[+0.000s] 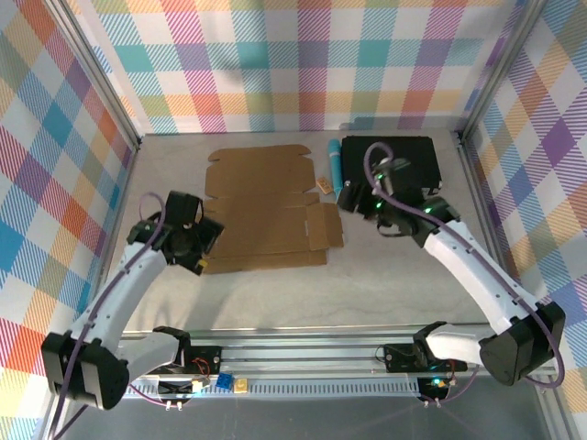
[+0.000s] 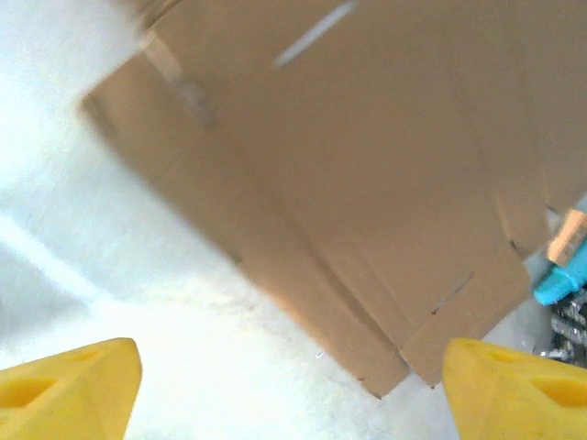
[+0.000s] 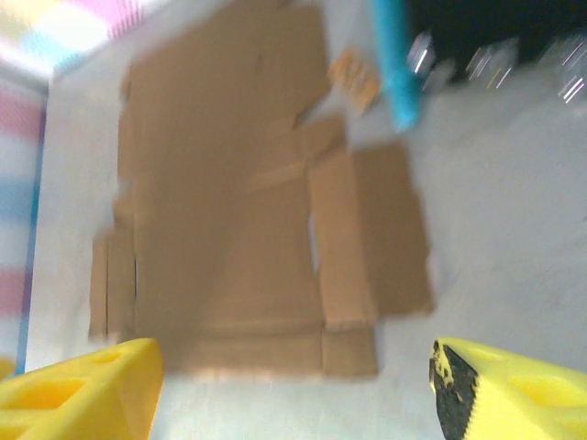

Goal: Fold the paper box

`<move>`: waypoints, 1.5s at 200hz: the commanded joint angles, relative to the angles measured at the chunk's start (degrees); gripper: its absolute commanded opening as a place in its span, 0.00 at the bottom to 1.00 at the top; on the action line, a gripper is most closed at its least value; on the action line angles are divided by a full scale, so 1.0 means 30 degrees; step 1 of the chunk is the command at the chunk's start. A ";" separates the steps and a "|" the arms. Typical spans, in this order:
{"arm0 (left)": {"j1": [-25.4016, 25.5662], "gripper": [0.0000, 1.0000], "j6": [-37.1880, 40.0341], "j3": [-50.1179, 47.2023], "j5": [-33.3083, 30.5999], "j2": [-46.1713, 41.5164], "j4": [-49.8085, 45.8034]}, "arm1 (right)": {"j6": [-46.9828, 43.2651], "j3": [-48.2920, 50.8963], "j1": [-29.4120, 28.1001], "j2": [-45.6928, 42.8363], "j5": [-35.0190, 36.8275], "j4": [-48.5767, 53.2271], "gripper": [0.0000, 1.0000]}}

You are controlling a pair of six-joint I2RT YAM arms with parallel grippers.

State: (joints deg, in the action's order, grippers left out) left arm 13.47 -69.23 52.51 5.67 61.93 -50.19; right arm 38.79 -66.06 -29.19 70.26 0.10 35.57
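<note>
Box: paper box (image 1: 266, 206) lies flat, unfolded.
Left gripper (image 2: 293, 380): fingers apart, empty, at near-left corner.
Right gripper (image 3: 293, 385): fingers apart, empty, near right flaps.
Advice: raise side panels along creases, evenly.

I count on my table: paper box (image 1: 266, 206), lying flat, unfolded; left gripper (image 1: 208, 247) at its left edge; tan scrap (image 1: 325, 185), blue tube (image 1: 335, 165) and black case (image 1: 390, 158) to its right.

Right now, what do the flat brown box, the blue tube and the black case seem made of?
Paper box: matte brown cardboard, judging by creases and cut flaps. Blue tube: probably smooth plastic, evenly cyan; blur leaves it open. Black case: dark, with glints, perhaps glossy plastic; uncertain.
</note>
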 commanded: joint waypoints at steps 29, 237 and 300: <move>0.0051 0.78 -0.4227 -0.2806 0.3026 0.2013 0.4455 | 0.1275 0.2273 -0.1959 0.1912 -0.3819 -0.2012 0.75; 0.0782 0.80 -0.6824 -0.5916 0.4765 0.7877 1.4050 | 0.3887 -0.2762 -0.1869 1.2197 -0.8163 -0.3916 0.42; 0.0782 0.56 -0.6747 -0.6538 0.3655 0.7295 1.6685 | 0.2861 -0.5737 -0.1901 1.6006 -0.7813 -0.0546 0.36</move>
State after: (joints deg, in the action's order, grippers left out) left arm 15.29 -89.84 34.87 20.60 81.21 -16.43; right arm 49.91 -80.66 -34.74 115.33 -23.22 26.30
